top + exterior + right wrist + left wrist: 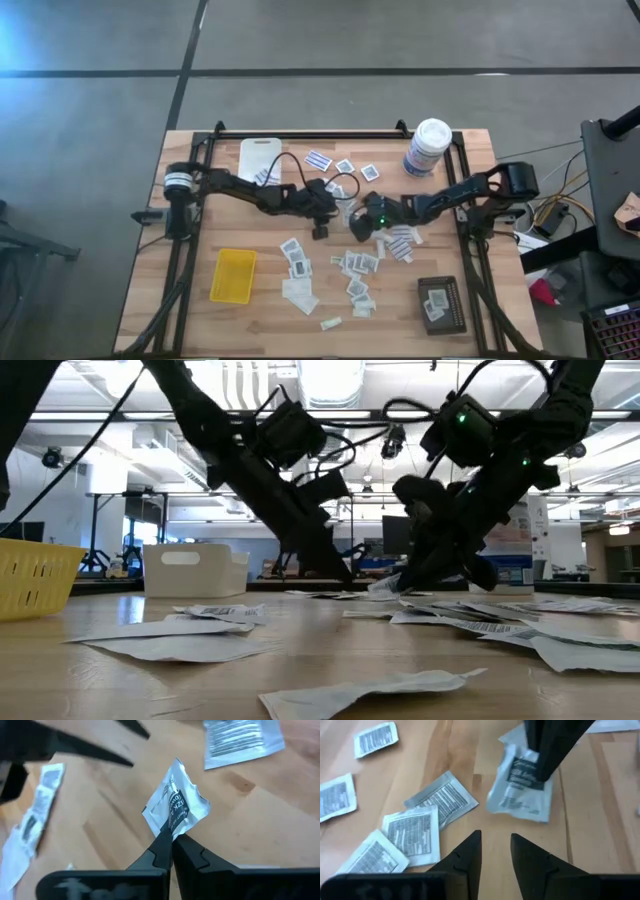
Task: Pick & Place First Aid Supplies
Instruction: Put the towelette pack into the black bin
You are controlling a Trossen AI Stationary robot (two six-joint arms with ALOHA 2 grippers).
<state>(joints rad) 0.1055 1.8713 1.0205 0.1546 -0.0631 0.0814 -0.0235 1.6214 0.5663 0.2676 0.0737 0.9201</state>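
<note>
Lying nearest along the desk's front edge: a yellow tray point(232, 275) toward the front-left corner, a black tray point(441, 303) toward the front-right corner, scattered packets point(355, 275) between them. Pinching one crumpled white packet point(176, 806) at mid-desk, tips clenched tight on its lower edge: right gripper point(171, 841); hovering just beside it with fingers parted, grasping nothing: left gripper point(495, 851). Standing farthest, by the back edge: white tray point(260, 157) left of centre, white canister point(427, 147) toward the back-right corner.

Bright overhead light, blurred foreground packets point(370, 690)
</note>
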